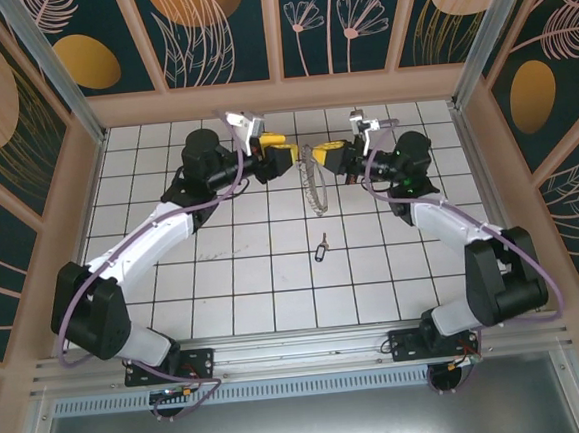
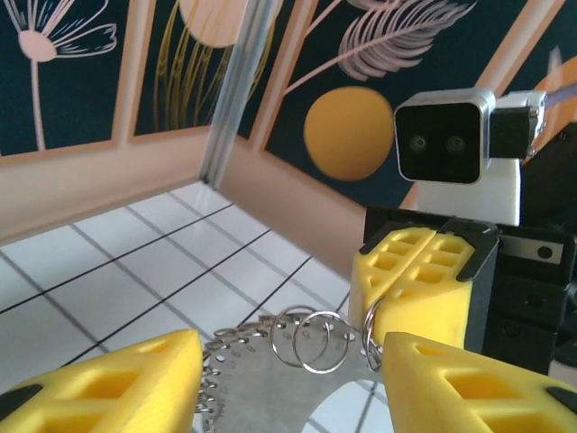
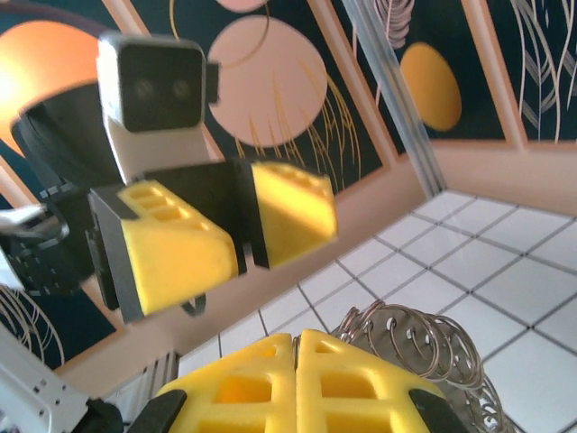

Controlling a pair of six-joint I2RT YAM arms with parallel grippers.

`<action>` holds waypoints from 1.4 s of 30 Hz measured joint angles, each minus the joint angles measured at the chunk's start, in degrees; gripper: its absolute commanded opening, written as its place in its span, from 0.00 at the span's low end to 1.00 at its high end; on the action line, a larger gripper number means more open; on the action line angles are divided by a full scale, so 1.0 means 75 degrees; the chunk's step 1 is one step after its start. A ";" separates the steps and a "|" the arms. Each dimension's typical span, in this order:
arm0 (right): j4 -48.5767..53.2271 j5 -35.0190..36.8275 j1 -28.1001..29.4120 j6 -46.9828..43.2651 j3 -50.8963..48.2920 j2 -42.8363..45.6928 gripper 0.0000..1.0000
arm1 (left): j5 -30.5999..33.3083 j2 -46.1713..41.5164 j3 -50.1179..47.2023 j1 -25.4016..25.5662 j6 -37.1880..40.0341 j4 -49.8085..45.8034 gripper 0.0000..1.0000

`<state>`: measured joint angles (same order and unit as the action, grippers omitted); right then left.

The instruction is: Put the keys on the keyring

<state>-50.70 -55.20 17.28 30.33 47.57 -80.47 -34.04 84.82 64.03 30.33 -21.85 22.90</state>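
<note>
- The key lay alone on the tabletop, nearest the arm bases.
- Farther back, the keyring trailed down from the right pincer, whose fingers were clamped together on it.
- The left pincer faced it, spread wide short of the keyring without gripping.

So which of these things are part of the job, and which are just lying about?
Job: keyring, hanging from the shut right pincer; key, lying loose; open left pincer.
Just there: tiled table; painted walls.
</note>
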 measured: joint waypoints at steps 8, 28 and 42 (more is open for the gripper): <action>-0.0420 0.1679 0.0705 0.0318 -0.0350 0.0915 0.00 | -0.0924 -0.0428 -0.0842 0.0003 -0.1620 0.1507 0.57; -0.0475 0.3159 0.1157 0.0810 -0.0504 0.0807 0.00 | -0.1416 0.0236 -0.1078 0.0003 -0.3130 0.3244 0.45; -0.0562 0.3130 0.1172 0.0839 -0.0539 0.0685 0.00 | -0.1623 0.0764 -0.0839 0.0003 -0.3972 0.4351 0.42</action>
<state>-54.92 -31.73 26.06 36.62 43.53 -75.33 -46.22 90.54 57.74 30.35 -51.64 55.53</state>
